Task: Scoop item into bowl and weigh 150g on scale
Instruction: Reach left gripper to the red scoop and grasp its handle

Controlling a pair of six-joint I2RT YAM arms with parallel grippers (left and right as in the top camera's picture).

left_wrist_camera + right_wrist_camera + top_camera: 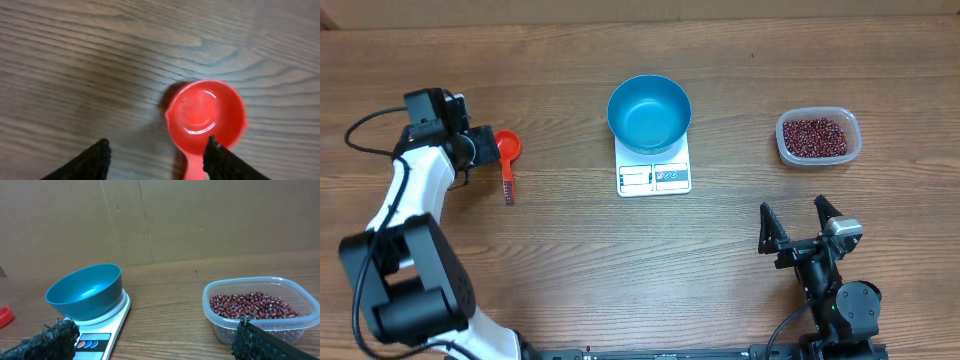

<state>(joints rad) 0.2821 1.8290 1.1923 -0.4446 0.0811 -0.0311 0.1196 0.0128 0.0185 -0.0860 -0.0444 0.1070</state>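
Note:
The teal bowl (649,110) stands empty on the white scale (654,176) at mid-table; both also show in the right wrist view, bowl (87,292) and scale (102,335). The red-brown beans (815,134) fill a clear tub (853,150) at the right, beans (252,305). An orange-red scoop (508,150) lies at the left, cup empty and facing up. My left gripper (485,152) hovers at it, jaws apart (157,152), with the scoop (205,112) handle just inside the right finger (217,160). My right gripper (800,222) is open near the front edge, holding nothing (155,335).
A cardboard wall (200,220) stands behind the table. The left arm's black cable (365,125) loops at the far left. Bare wood lies between scale and tub.

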